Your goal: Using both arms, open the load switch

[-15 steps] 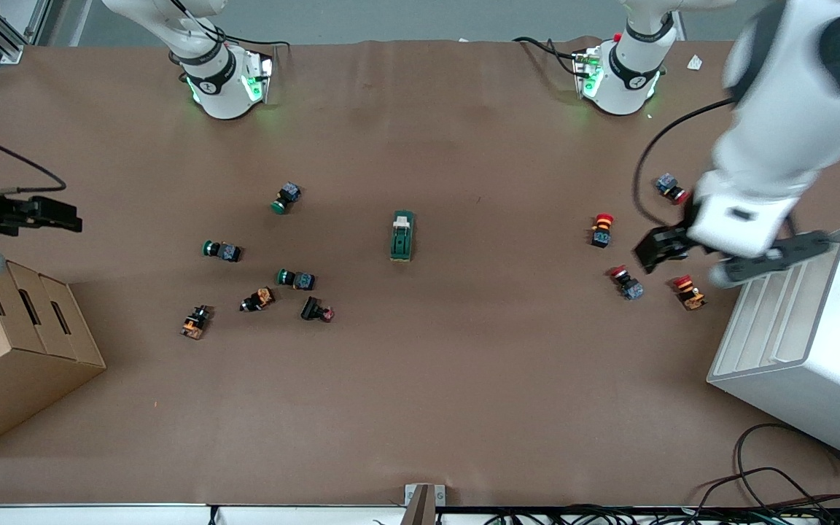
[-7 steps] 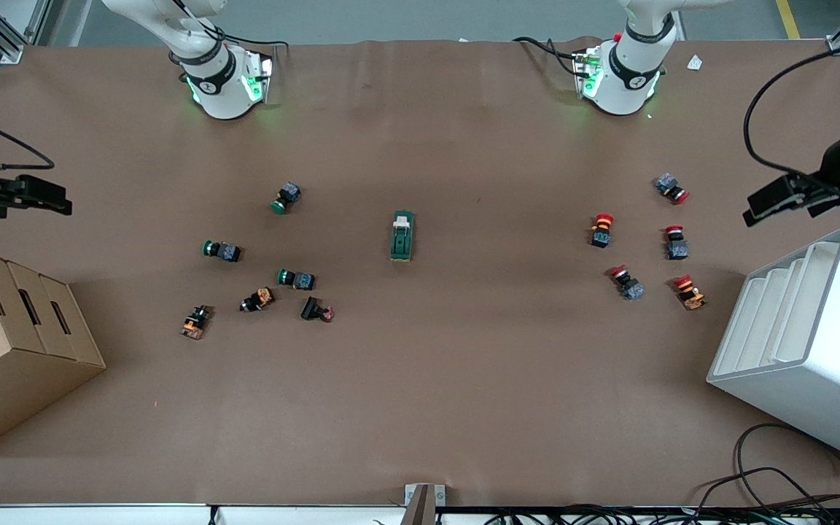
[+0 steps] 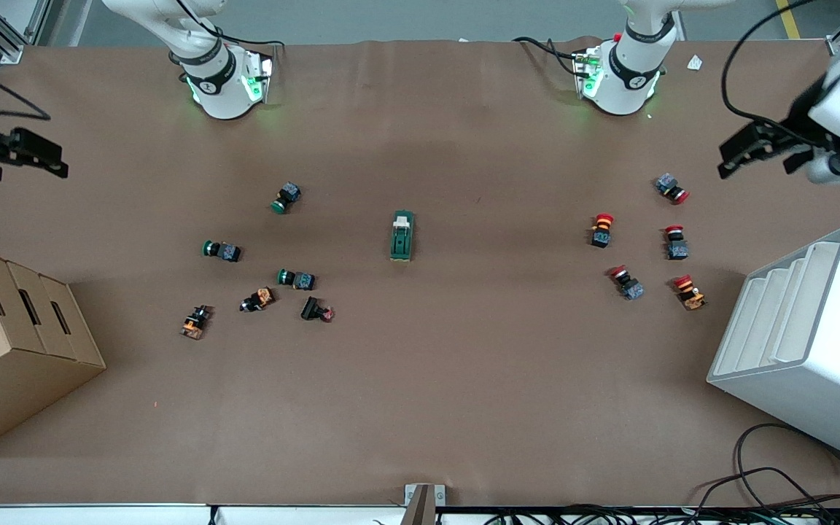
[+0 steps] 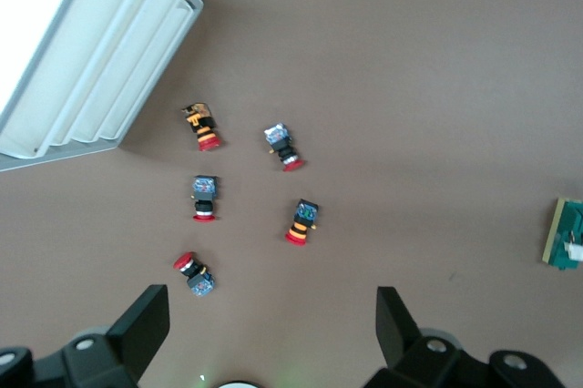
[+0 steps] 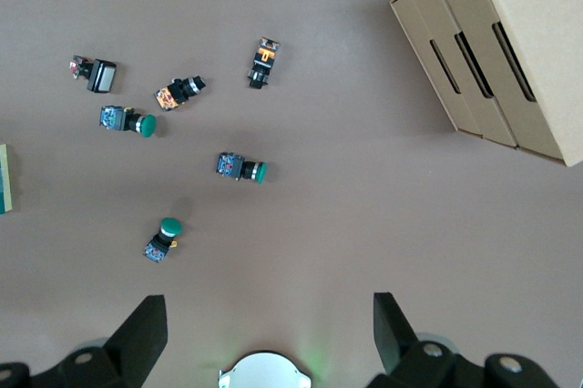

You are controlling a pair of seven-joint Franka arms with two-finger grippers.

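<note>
Both grippers are up in the air at my two table ends, and neither holds anything. Left gripper [image 3: 737, 157] hangs over the brown table [image 3: 464, 364] at the left arm's end, above the bare cloth at about 1 o'clock from the cluster of red push buttons [image 3: 642, 244]; on its wrist feed I see its fingers [image 4: 146, 329] spread wide with only cloth and those red buttons [image 4: 241, 197] between them. Right gripper [image 3: 48, 157] hangs over the table edge at the right arm's end, roughly 12 o'clock from the cardboard box [image 3: 12, 343]; its fingers [image 5: 146, 333] are likewise spread wide, nothing between them.

My load switch [image 3: 402, 235] lies alone near the middle of the table, well apart from both grippers, its white lever piece at the end toward the robots' bases. From it, the green push buttons [image 3: 259, 248] and the orange and black parts sit around 9 o'clock, the red ones around 3 o'clock. It just shows at the rim of the left wrist feed [image 4: 569, 235].

At about 4 o'clock from the switch, the white slotted rack [image 3: 806, 343] stands at the left arm's end.
</note>
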